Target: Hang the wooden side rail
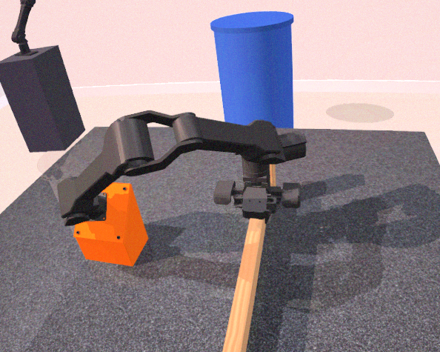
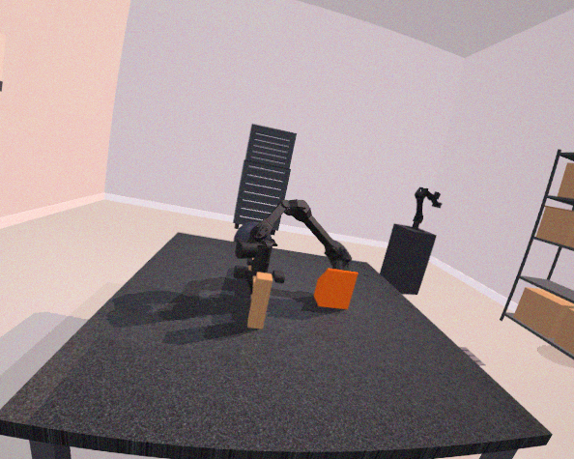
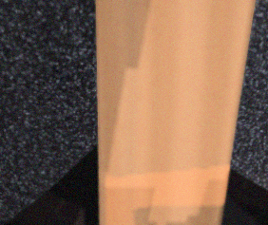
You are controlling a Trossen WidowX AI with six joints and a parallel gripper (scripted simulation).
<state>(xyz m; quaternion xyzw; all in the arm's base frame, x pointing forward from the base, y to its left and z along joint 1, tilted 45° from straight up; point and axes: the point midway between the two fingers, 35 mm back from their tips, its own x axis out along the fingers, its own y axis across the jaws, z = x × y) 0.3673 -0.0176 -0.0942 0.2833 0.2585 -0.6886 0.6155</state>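
Note:
The long wooden side rail [image 1: 241, 293] runs from my gripper toward the front edge of the top view, where its far end is cut off. My gripper [image 1: 255, 213] is shut on the rail near its other end. In the wrist view the rail [image 3: 179, 103] fills the middle, with dark finger parts on both sides at the bottom. The wooden headboard post [image 1: 272, 173] [image 2: 259, 302] stands upright just beyond the gripper in the top view and in front of it in the exterior view. The steel hooks, the post's slot and the pins are hidden, so their contact cannot be told.
An orange block [image 1: 116, 246] [image 2: 335, 290] stands under the arm as its base on the dark table [image 1: 192, 316] [image 2: 298, 392]. The arm [image 1: 220, 134] arches over toward the rail. A blue barrel [image 1: 255, 73] and a pedestal [image 1: 44, 101] [image 2: 407, 259] with another arm stand off the table.

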